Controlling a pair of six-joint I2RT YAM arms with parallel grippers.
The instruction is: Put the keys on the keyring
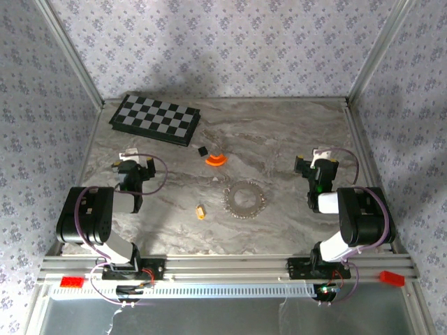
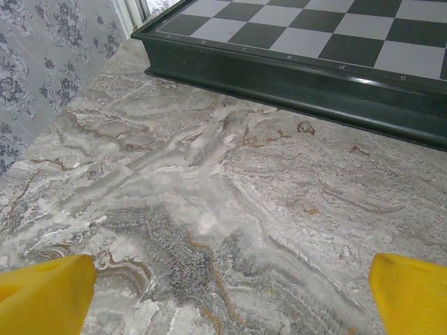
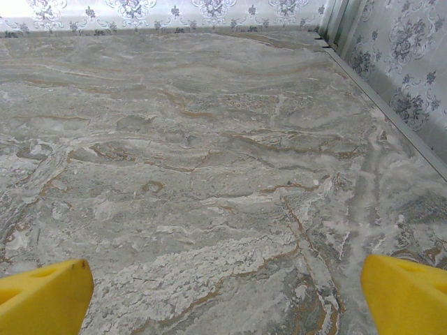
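Left arm (image 1: 87, 216) folded at near left, black two-finger left gripper (image 1: 133, 160) pointing far, jaws wide apart, yellow fingertips (image 2: 43, 294) empty. Right arm (image 1: 360, 216) mirrors it at near right; right gripper (image 1: 318, 160) equally spread, holding nothing.

A tiny yellow-orange key (image 1: 200, 211) lies on the marble worktop (image 1: 279, 139), just left of the flat, spiky silvery keyring (image 1: 244, 199), apart.
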